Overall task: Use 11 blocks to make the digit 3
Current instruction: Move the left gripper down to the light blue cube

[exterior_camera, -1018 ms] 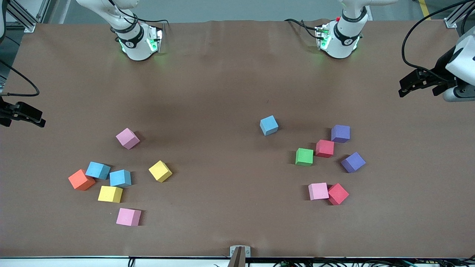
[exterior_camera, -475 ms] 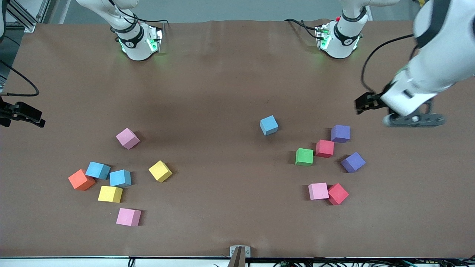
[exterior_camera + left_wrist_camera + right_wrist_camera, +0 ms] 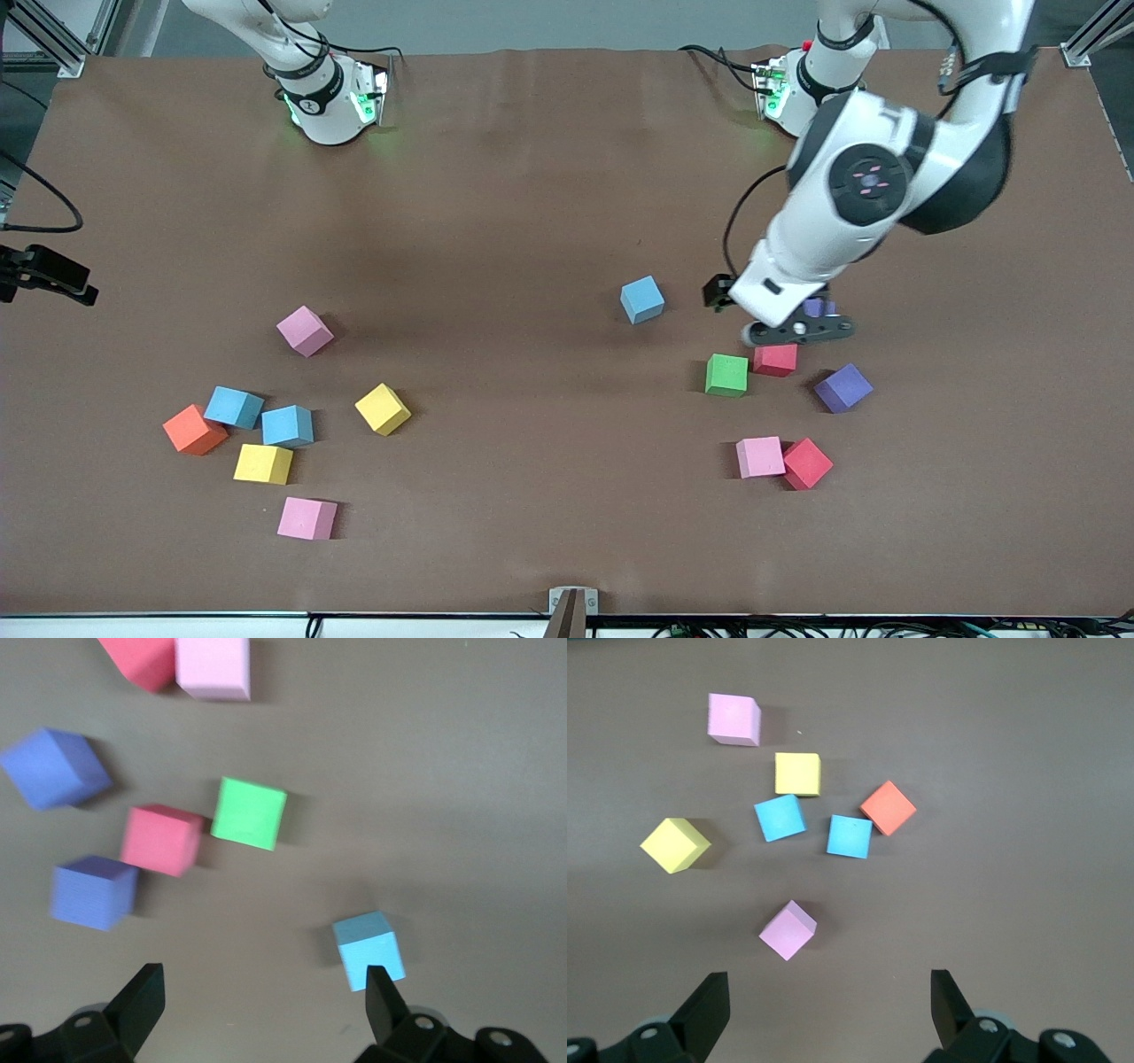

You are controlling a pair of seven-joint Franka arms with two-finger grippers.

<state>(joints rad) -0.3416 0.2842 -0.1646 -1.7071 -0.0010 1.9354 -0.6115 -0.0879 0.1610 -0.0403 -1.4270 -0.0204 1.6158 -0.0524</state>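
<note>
purple cube [image 3: 817, 307]: mostly hidden under the left arm's wrist, front view.
red cube [image 3: 142, 657]: cut by frame edge, left wrist view.
right gripper [image 3: 44, 275]: cut at frame edge, front view.
left wrist view: cubes sharp.

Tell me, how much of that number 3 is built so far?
None yet: the blocks lie scattered in two loose groups on the table. The left gripper, open and empty, is over the group with the green one. The right gripper waits, open. All eleven placements remain.

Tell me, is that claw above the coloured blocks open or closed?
Open. The left gripper holds nothing; its fingers stand wide apart above the table.
</note>
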